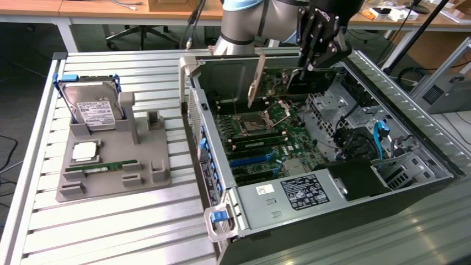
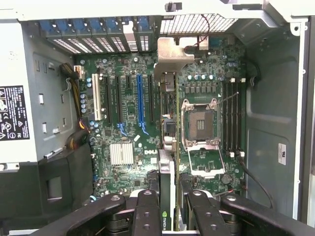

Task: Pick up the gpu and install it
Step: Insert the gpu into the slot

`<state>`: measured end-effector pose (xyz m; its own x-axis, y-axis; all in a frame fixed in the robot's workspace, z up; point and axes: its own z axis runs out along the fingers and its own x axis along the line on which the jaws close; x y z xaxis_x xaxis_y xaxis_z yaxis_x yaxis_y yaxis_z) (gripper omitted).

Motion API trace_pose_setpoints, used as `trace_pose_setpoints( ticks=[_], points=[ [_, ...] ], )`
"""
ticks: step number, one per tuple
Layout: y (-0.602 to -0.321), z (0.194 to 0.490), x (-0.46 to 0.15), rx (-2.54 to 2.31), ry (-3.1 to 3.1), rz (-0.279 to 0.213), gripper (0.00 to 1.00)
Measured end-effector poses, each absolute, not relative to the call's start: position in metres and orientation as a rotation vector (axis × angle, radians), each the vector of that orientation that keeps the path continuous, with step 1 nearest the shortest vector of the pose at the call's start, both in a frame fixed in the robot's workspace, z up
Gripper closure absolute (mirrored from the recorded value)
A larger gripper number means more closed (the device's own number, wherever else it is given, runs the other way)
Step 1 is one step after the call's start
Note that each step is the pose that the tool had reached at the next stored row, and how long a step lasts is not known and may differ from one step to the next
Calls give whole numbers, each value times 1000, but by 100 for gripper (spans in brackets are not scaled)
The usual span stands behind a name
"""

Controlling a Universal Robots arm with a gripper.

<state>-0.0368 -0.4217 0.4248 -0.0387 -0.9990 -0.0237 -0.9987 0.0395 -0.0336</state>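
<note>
My gripper [image 1: 310, 62] is shut on the gpu [image 1: 306, 84], which hangs on edge above the open computer case [image 1: 397, 110], over the far part of the motherboard [image 1: 272, 132]. The card's dark side faces the exterior camera, and its silver end bracket [image 1: 257, 77] points toward the case's slotted rear wall. In the wrist view the gpu [image 2: 170, 147] runs edge-on between my two black fingers [image 2: 147, 211], with its bracket [image 2: 173, 54] at the far end. It hangs beside the long blue slot [image 2: 140, 103] and the CPU socket [image 2: 199, 123], clear of the motherboard [image 2: 118, 167].
On the exterior view's left, a grey fixture [image 1: 110, 160] holds a silver hard drive [image 1: 92, 110], a square chip [image 1: 85, 150] and a green RAM stick [image 1: 103, 165] on the slatted table [image 1: 110, 232]. The power supply [image 1: 294, 193] and drive cages [image 1: 368, 138] crowd the case.
</note>
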Motion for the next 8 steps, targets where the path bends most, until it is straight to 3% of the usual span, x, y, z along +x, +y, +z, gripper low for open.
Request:
trace_pose_setpoints(
  ticks=[8],
  points=[
    [-422, 422, -37, -2150, 2235, -12, 73]
  ],
)
